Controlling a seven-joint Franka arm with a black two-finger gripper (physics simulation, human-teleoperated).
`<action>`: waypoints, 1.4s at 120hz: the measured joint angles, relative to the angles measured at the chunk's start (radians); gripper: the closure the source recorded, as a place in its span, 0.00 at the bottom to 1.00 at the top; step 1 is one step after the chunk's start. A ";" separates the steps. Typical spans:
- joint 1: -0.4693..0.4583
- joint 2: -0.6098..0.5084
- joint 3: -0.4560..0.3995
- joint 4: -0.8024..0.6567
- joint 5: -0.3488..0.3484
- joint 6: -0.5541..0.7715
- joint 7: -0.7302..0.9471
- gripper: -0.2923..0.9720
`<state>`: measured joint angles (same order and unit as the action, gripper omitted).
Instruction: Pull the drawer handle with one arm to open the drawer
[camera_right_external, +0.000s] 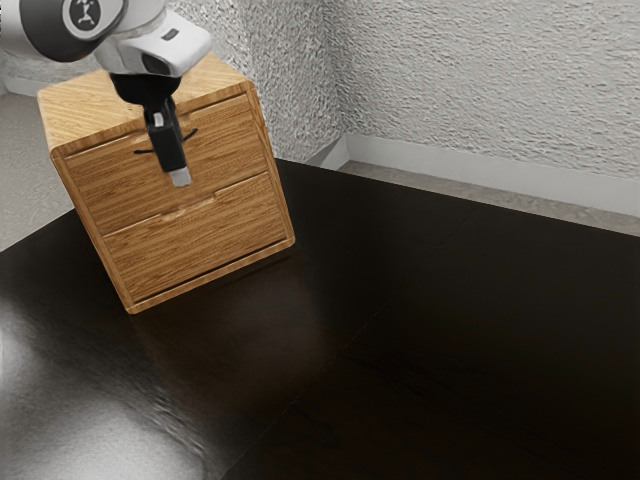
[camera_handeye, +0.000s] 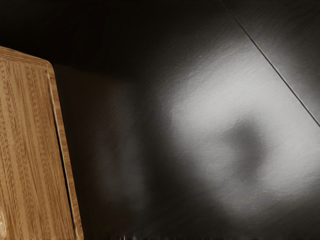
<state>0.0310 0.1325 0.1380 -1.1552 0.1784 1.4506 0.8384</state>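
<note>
Exterior view: the gripper (camera_right_external: 178, 176) hangs before the cabinet's (camera_right_external: 200, 245) top drawer (camera_right_external: 225, 140), across its handle (camera_right_external: 143, 153); whether it is apart or clamped, I cannot tell. Wrist view: the cabinet's wooden face stands on the dark table (camera_handeye: 210, 125).

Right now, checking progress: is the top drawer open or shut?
Shut: the top drawer front sits flush with the cabinet frame.

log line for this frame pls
gripper: in front of top drawer, at its handle | top drawer: looks shut | cabinet: on table
</note>
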 joint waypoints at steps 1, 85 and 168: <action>0.000 0.005 0.000 0.002 0.004 0.001 0.001 0.23; 0.132 0.292 -0.001 0.329 0.051 0.043 0.127 0.53; 0.203 0.369 0.001 0.354 -0.030 0.115 0.198 0.53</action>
<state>0.2341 0.5013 0.1390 -0.8015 0.1488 1.5656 1.0368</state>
